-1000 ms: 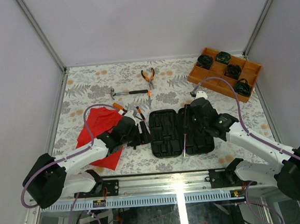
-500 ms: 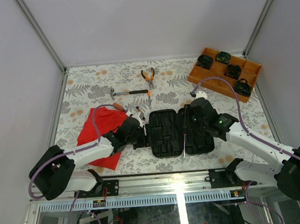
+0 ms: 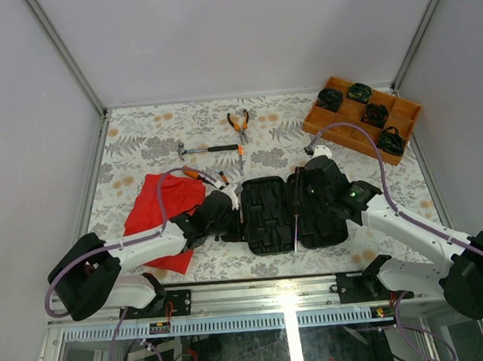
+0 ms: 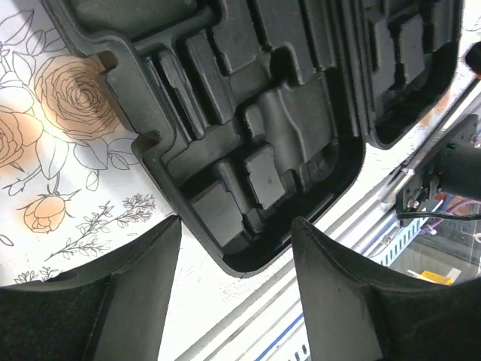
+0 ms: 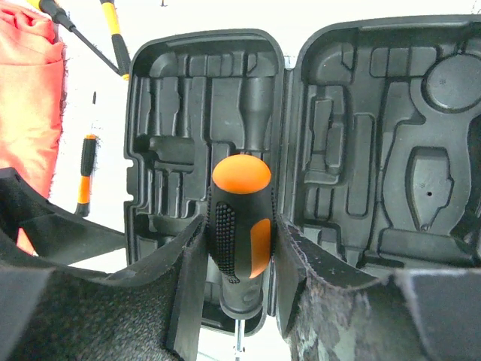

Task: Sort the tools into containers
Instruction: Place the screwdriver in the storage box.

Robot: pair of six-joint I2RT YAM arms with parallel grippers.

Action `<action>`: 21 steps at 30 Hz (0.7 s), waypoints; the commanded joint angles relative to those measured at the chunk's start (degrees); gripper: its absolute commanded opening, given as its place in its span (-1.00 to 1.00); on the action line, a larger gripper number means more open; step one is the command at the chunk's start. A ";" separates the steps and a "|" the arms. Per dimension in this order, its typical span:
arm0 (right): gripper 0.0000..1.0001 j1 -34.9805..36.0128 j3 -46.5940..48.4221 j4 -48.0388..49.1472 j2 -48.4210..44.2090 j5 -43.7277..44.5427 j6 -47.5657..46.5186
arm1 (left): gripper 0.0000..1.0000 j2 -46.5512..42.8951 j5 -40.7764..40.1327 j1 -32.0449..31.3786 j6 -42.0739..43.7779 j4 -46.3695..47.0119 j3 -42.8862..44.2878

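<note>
The tool case (image 3: 270, 220) lay open and flat on the floral worktop (image 3: 138, 138), both moulded halves facing upward. All visible slots in the case were vacant.

Right claw (image 5: 240, 259): closed on the black-and-orange handle of a large screwdriver (image 5: 241, 180). This tool was positioned over the middle of the case, near the hinge line, with its shaft pointing toward the near edge. Whether it touched the moulding could not be determined.

Left claw (image 4: 234, 233): jaws apart, gripping nothing. It was located at the outer near corner of the case's left half, that corner being visible in the gap between its fingers (image 4: 143, 286).

Remaining tools on the worktop:
- hammer (image 3: 208, 150) and pliers (image 3: 238, 122), beyond the case;
- a small screwdriver (image 5: 86, 177), between the case and the red cloth (image 3: 156, 208).

An orange compartment tray (image 3: 314, 124) stood at the far right corner, well apart from the case.
</note>
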 commanded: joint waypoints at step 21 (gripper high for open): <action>-1.00 0.15 7.75 0.37 3.37 0.85 -2.53 | 0.30 -14.18 -13.41 1.47 3.90 -9.57 7.98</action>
